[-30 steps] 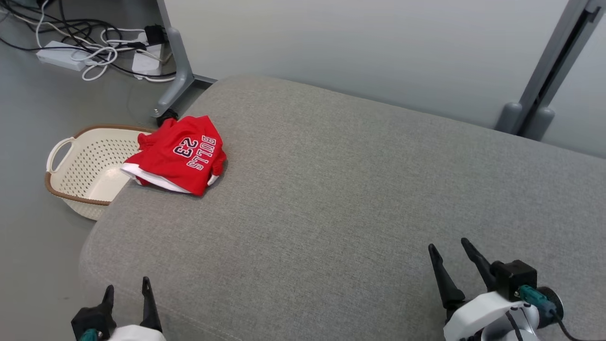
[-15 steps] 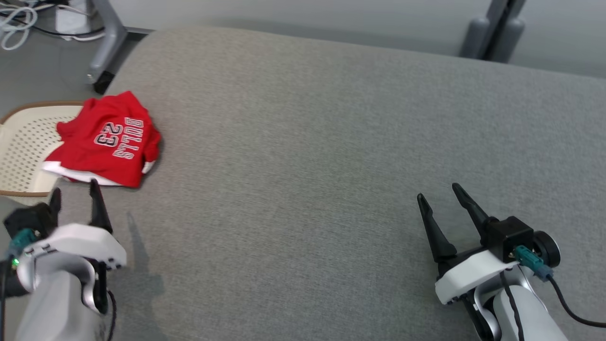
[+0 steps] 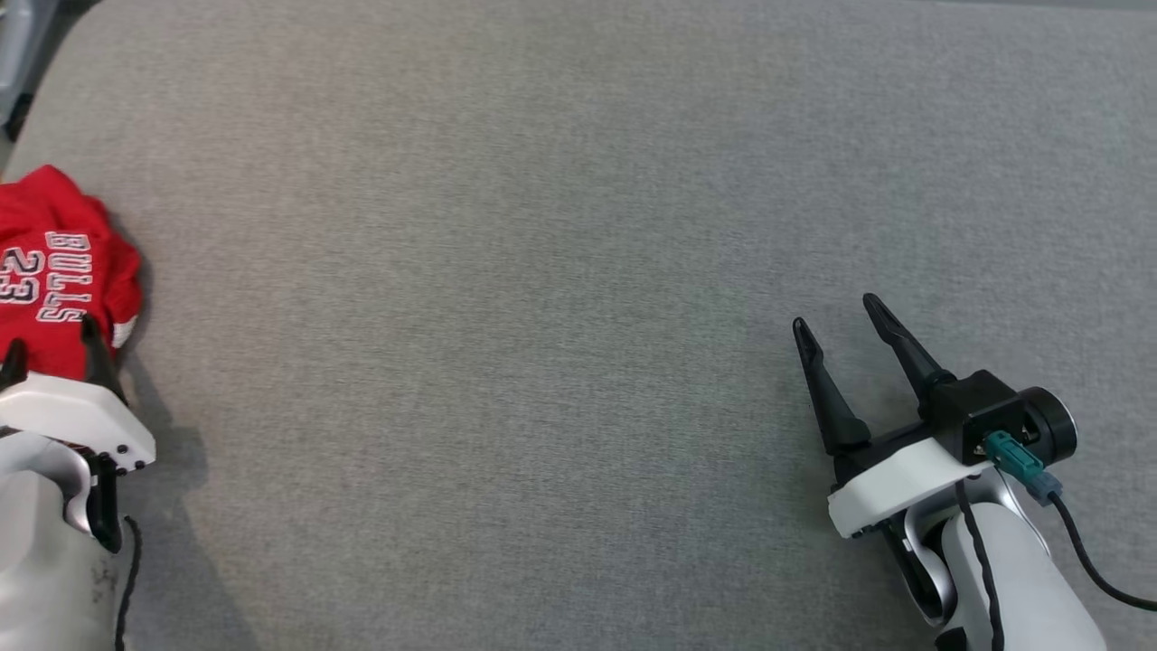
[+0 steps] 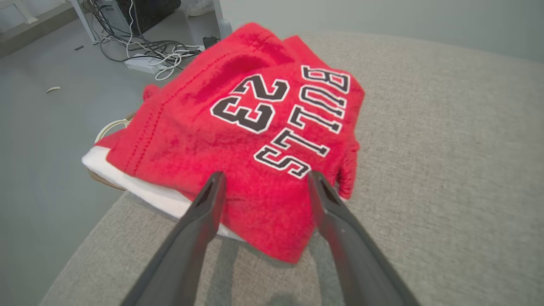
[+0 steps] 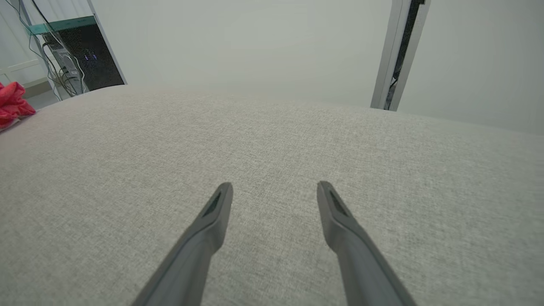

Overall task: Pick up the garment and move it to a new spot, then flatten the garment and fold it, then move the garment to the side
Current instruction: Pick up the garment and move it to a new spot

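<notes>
The garment (image 3: pixel 54 271) is a red jersey with white trim, lettered "BULLS 23", lying bunched at the left corner of the grey cushion (image 3: pixel 560 271). My left gripper (image 3: pixel 50 342) stands open just above the garment's near edge; in the left wrist view its two fingertips (image 4: pixel 214 180) straddle the near red corner of the garment (image 4: pixel 255 127) without closing on it. My right gripper (image 3: pixel 841 316) hovers open over bare cushion at the right, far from the garment (image 5: pixel 12 104), nothing between its fingers.
The cushion's left edge drops to a grey floor (image 4: pixel 46 127). A basket rim (image 4: pixel 108 127) peeks out under the garment there. Cables and a power strip (image 4: pixel 144 63) lie on the floor beyond. A grey post (image 5: pixel 391 55) stands behind the cushion.
The head camera has tilted down and swung right, so the whole picture shifted. My left gripper has come up to the garment's near edge. Both grippers stay open.
</notes>
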`<state>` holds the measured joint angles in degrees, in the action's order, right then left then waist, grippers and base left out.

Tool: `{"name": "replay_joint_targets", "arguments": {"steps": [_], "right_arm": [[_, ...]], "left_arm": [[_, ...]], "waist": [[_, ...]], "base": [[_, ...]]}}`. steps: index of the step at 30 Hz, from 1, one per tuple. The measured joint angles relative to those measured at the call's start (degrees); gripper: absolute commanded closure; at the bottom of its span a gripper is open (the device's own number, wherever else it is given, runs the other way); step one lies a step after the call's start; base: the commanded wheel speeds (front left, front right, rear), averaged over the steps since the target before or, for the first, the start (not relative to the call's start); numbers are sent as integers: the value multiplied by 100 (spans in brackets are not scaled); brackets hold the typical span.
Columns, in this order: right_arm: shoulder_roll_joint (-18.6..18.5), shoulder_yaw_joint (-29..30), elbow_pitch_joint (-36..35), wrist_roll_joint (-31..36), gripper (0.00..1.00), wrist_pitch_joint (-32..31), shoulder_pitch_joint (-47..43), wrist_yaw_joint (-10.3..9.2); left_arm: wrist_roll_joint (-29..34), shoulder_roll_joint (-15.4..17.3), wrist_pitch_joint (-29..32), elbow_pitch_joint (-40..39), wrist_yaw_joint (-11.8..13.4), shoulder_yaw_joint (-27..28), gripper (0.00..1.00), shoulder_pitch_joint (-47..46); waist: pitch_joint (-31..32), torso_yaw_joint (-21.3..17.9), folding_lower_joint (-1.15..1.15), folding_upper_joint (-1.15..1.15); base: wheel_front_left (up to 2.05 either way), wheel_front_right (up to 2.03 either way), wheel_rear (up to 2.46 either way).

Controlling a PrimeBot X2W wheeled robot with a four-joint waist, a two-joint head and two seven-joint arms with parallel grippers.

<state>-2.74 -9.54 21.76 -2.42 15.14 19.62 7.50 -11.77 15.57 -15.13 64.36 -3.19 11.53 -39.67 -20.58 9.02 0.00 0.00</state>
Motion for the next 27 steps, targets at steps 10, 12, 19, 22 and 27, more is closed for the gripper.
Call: {"name": "replay_joint_targets", "arguments": {"steps": [10, 12, 19, 22, 27], "right_arm": [[-1, 171, -69, 98, 0, -1, -33, 0], [-2, 182, -88, 98, 0, -1, -33, 0], [-2, 236, -33, -55, 0, -1, -135, 0], [-1, 219, -1, -143, 0, -1, -154, 0], [-1, 201, 98, -338, 0, -1, -231, 0]], "left_arm": [[-49, 225, -1, 568, 176, 31, 100, -209], [-45, 242, -1, 567, 232, 22, 100, -204], [44, 323, 0, -154, 165, -47, 100, -168], [156, 327, 1, -603, 119, -126, 100, -148], [380, 224, 0, -1343, 20, -344, 100, -144]], "waist": [[-234, -325, 0, 0], [-241, -342, 0, 0], [-51, -338, 0, 0], [79, -338, 0, 0], [309, -354, 0, 0]], "base": [[0, 0, 0], [0, 0, 0], [0, 0, 0], [0, 0, 0], [0, 0, 0]]}}
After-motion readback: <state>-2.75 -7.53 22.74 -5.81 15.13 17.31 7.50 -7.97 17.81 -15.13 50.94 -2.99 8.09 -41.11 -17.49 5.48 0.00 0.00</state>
